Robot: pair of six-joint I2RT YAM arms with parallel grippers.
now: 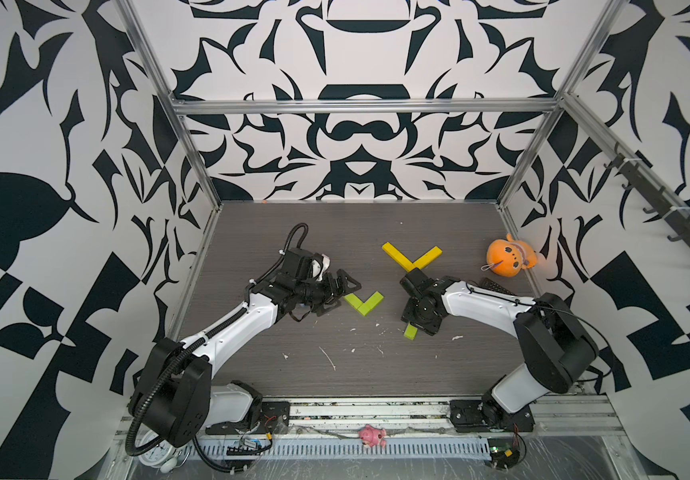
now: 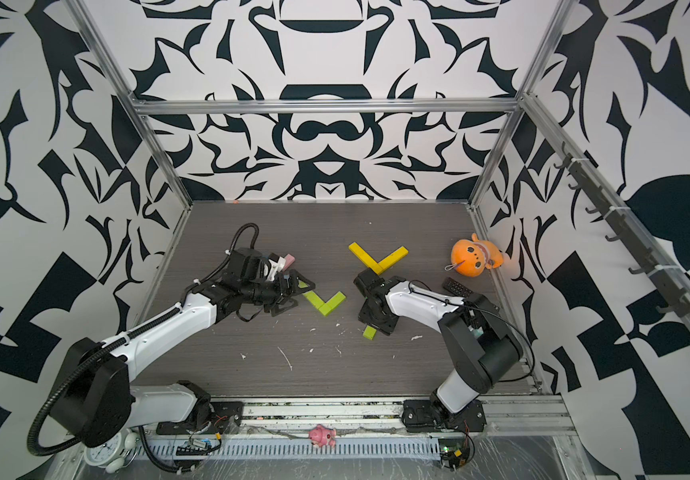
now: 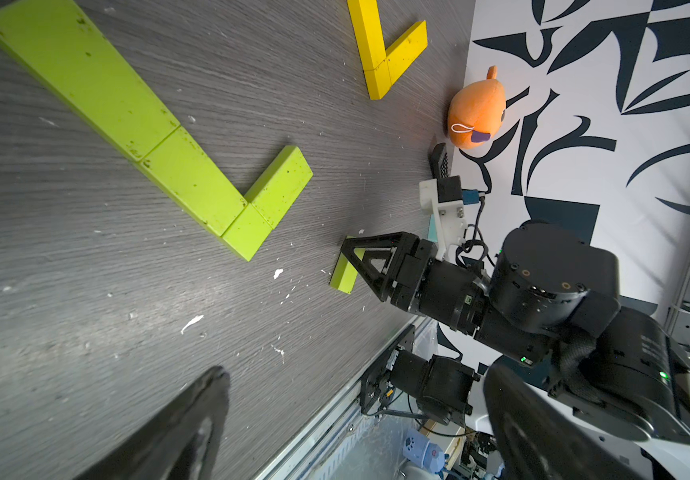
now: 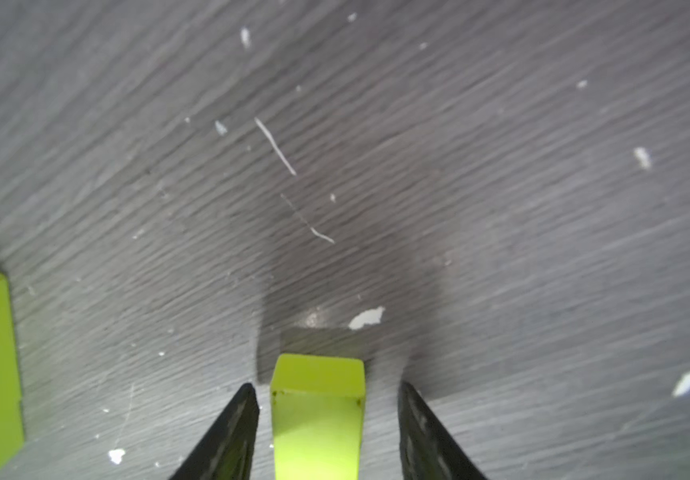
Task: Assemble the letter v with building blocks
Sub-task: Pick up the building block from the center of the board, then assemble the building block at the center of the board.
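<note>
Right gripper point(image 4: 326, 388): jaws partway apart, astride the loose lime block point(image 4: 317, 419) (slim gaps either side, seemingly not touching).
Left gripper point(image 1: 348, 296): spread wide, empty.
Lime V point(image 1: 366, 305): just beyond the left fingertips.

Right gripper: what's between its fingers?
In the right wrist view, a lime green block between the fingers of the right gripper; bare table on each side.
</note>
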